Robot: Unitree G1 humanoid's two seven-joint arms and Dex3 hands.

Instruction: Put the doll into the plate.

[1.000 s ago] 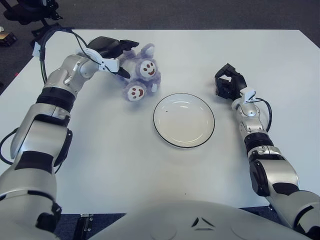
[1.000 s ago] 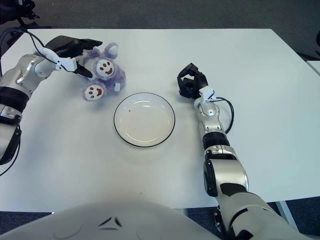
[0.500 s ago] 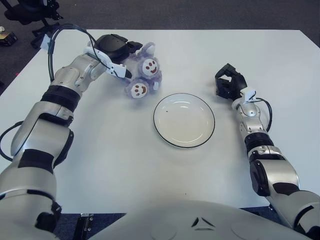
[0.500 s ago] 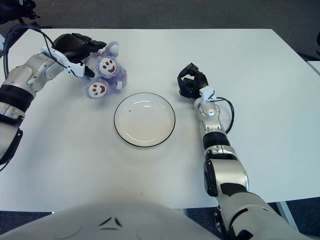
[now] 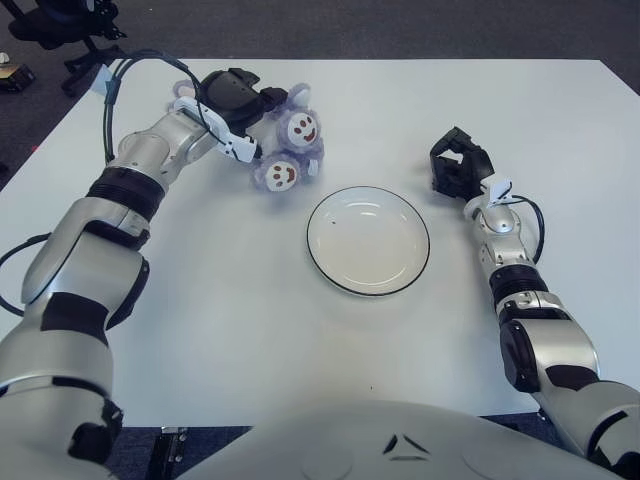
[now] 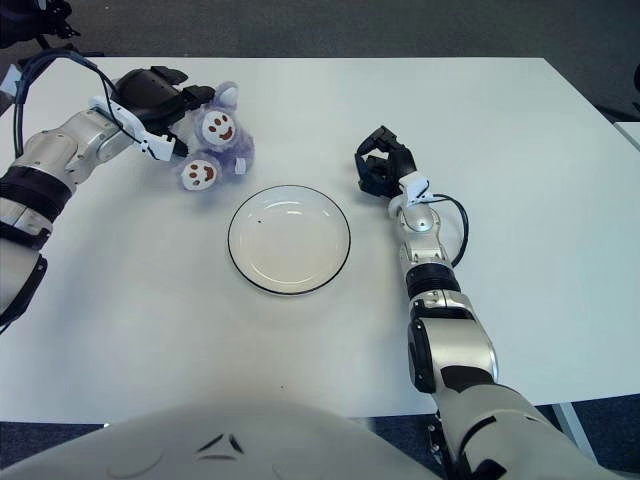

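Note:
The purple plush doll [image 5: 288,148] with two smiling white faces lies on the white table at the back left, a little behind and left of the plate [image 5: 368,240]. The plate is white with a dark rim and holds nothing. My left hand [image 5: 238,103] is at the doll's left side, fingers spread against its body. The doll still rests on the table. It also shows in the right eye view [image 6: 214,146]. My right hand [image 5: 455,165] rests curled on the table to the right of the plate, holding nothing.
The white table [image 5: 250,330] spreads wide in front of the plate. Its back edge runs just behind the doll, with dark floor and an office chair base [image 5: 60,25] beyond at the far left.
My left hand has kept its fingers spread against the doll and shifted it slightly right, toward the plate, turning it. The right hand has not moved.

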